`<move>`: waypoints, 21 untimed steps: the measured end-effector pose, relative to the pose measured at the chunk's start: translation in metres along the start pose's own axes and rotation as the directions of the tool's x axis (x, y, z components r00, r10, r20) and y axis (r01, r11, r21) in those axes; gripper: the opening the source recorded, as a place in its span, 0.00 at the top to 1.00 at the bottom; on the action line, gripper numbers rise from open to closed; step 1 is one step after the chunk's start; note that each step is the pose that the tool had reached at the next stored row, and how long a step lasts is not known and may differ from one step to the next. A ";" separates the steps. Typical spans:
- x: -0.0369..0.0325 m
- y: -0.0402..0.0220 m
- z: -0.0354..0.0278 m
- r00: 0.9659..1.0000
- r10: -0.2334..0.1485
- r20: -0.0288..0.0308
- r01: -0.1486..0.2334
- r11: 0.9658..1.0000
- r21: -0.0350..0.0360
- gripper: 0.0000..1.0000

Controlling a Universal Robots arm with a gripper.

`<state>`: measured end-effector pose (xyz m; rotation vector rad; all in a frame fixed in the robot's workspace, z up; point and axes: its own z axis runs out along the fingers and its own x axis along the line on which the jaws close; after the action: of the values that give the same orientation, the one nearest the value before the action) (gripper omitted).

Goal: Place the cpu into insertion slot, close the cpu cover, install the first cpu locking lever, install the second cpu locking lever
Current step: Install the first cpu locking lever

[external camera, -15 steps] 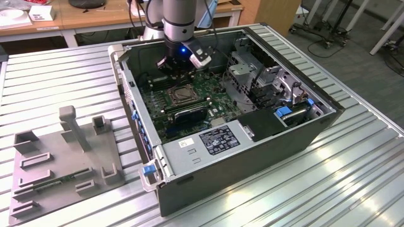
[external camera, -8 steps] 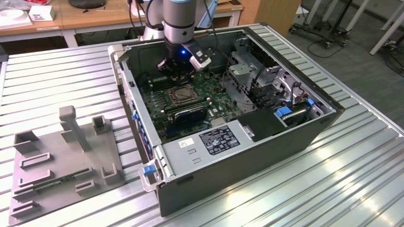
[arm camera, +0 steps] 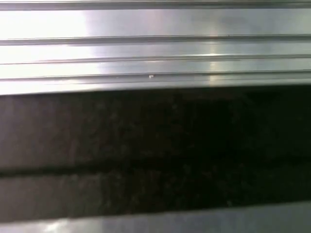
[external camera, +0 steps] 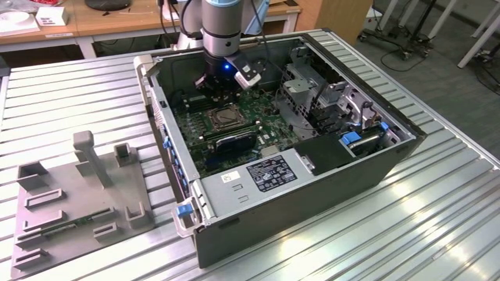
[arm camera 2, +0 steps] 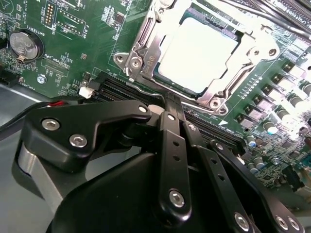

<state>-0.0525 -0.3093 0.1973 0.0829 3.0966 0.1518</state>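
Shows one open computer case [external camera: 328, 193] lying on a ribbed metal desk [external camera: 70, 99], with one robot arm [external camera: 222, 23] reaching down into it. Places the pincer [external camera: 221, 88] just above the green circuit board [external camera: 195, 126], close beside the insertion slot [external camera: 222, 119].

In the second wrist view, finds the cpu [arm camera 2: 197, 56] already seated in that slot, pale metal top facing up. Finds the cpu cover [arm camera 2: 146, 53] lying flat around it as a silvery frame. Appears clenched at the pincer, fingers pressed together with nothing seen between them. Puts the tips near the slot's edge that faces the long black memory slots [arm camera 2: 121, 90].

Looks like lever work, judging from the seated chip and lowered cover. Cannot tell whether either locking lever is hooked.

To do it well:
- Sweep the lever down and under its catch in one smooth motion.
- Keep the tips off the cpu's top and clear of the small capacitors [arm camera 2: 291, 99] beside the socket.
- Press no harder than the catch needs.

Counts one arm, one pincer, one cpu, one cover, one slot and one case. Counts also one round coin battery [arm camera 2: 24, 46] and one grey fixture tray [external camera: 78, 199] on the desk at the exterior view's left.
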 end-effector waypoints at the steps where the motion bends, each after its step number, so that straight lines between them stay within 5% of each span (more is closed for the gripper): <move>1: 0.0000 -0.0001 0.0003 1.000 0.000 0.000 0.000 1.000 0.000 0.89; 9: 0.0000 0.0000 -0.0001 1.000 0.000 0.000 0.000 1.000 0.000 0.89; 21: -0.0008 0.0022 -0.0199 1.000 0.000 0.000 0.000 1.000 0.000 0.89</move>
<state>-0.0524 -0.3091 0.2173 0.0827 3.0965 0.1519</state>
